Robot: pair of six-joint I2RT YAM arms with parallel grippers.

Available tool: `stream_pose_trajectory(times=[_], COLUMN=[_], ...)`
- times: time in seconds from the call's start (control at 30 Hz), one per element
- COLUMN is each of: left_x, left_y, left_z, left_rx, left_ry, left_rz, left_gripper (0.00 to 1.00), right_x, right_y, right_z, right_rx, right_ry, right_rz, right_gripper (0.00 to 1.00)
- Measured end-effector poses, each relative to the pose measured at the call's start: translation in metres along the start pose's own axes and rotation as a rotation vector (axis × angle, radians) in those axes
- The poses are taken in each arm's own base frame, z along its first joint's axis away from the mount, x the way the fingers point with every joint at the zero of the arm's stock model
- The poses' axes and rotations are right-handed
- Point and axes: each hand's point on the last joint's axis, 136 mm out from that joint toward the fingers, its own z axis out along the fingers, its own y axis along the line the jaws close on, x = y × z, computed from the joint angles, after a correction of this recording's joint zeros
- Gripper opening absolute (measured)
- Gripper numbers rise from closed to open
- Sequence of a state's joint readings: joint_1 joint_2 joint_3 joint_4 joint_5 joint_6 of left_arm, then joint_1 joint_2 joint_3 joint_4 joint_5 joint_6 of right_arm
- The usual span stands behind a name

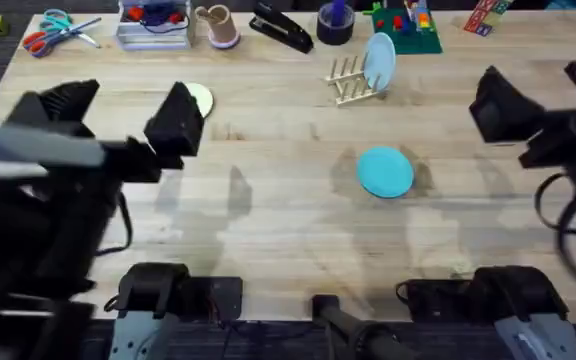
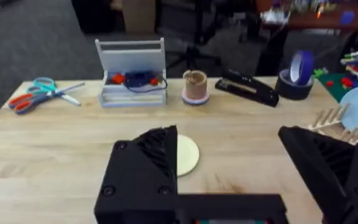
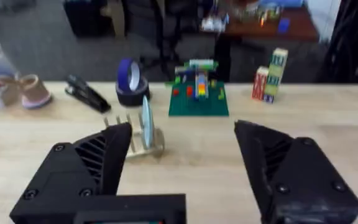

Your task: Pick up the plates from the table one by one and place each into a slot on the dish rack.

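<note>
From above, the cream plate (image 1: 199, 98) lies on the worktop (image 1: 288, 240) beside the left gripper (image 1: 173, 125); the turquoise plate (image 1: 384, 171) lies mid-worktop, near the rack (image 1: 353, 80). Left wrist: jaws wide, high above the table, cream plate visible beyond them. Right wrist: right gripper (image 3: 185, 155) wide, empty, facing the rack.

No readable text anywhere. Blocks (image 3: 271, 76) near table's far right corner carry coloured marks, too blurred to read. Tape roll (image 2: 298, 73), stapler (image 2: 247, 88), clear tray (image 2: 132, 71) along far edge: no legible labels.
</note>
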State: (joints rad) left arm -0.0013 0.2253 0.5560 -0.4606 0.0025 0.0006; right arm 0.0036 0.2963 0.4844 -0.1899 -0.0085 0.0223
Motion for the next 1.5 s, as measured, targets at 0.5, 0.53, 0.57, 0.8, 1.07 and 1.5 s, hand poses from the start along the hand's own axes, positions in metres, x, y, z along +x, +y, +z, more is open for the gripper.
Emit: stream_pose_trajectory(times=[0.5,0.53,0.57,0.8,1.07,1.5], left_x=[0.0,0.002,0.004,0.01,0.026,0.025], left_y=[0.0,0.0,0.0,0.0,0.0,0.0], left_z=[0.047,0.051,0.055,0.083,0.092,0.093], left_rx=[-0.001,-0.001,-0.001,-0.001,-0.002,-0.003], left_ry=[0.581,0.613,0.646,0.74,0.801,0.8], left_rz=[-0.005,-0.006,-0.006,-0.007,-0.007,-0.01], left_gripper=[0.992,0.993,0.993,0.992,0.993,0.34], right_x=[-0.028,-0.026,-0.025,-0.012,-0.003,-0.003], right_y=[-0.002,-0.002,-0.002,-0.003,-0.002,-0.002], right_z=[0.052,0.056,0.061,0.085,0.097,0.097], right_rx=[0.009,0.01,0.011,0.014,0.007,0.004], right_ry=[0.429,0.46,0.492,0.657,0.699,0.701], right_rz=[0.018,0.019,0.02,0.027,0.032,0.033], right_gripper=[0.995,0.995,0.995,0.995,0.995,0.995])
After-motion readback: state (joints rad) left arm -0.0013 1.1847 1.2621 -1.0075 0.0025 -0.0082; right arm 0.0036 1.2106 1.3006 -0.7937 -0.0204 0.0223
